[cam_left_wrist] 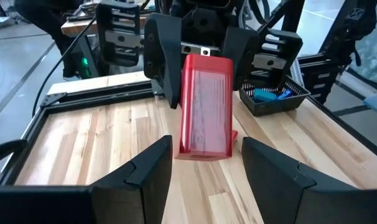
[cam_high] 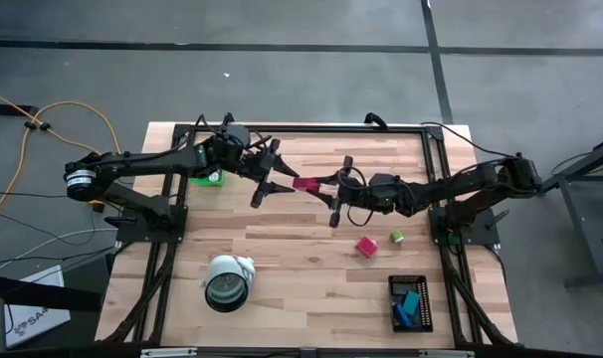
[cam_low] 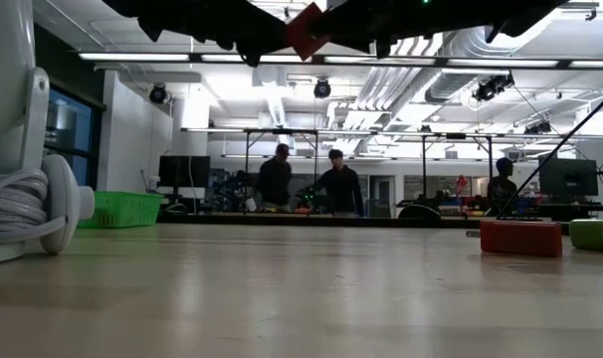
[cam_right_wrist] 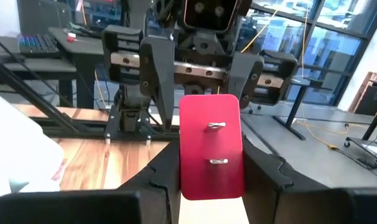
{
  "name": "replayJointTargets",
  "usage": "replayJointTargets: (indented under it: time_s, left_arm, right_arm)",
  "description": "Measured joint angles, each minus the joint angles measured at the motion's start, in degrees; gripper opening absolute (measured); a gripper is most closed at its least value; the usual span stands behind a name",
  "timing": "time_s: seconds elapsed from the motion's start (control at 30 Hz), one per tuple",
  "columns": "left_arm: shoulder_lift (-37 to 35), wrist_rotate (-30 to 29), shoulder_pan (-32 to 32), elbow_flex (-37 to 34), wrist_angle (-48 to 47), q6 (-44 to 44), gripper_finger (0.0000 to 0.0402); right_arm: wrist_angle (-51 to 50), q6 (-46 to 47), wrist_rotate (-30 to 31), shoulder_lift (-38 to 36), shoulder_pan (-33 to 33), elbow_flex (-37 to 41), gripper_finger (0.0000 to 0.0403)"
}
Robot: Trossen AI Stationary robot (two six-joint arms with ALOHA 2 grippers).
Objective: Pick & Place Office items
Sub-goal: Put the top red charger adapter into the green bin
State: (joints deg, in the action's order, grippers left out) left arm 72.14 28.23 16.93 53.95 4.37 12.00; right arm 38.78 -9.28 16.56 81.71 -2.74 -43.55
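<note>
At far left you have the green tray [cam_high: 213, 179], half hidden under the left arm, with the white device with a wound cord nearer. Your left gripper [cam_high: 273, 183] hangs mid-table, fingers spread around the red block [cam_high: 306, 183] without clearly touching it. The right gripper [cam_high: 328, 190] meets it head-on, clamped on that block, raised above the wood. Right of centre a second red block [cam_high: 366, 245] and green cube [cam_high: 396, 237] lie apart. The black tray [cam_high: 411, 302] holds blue bits, hard to separate.
</note>
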Motion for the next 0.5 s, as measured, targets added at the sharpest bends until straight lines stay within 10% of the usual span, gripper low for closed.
replayJointTargets:
  time_s: [0.5]
  left_arm:
    - [2.2, 0.0, -1.6, 0.0, 8.6, 0.0, 0.0185]
  right_arm:
    - [4.4, -1.3, -1.6, 0.0, 0.0, 0.0, 0.0110]
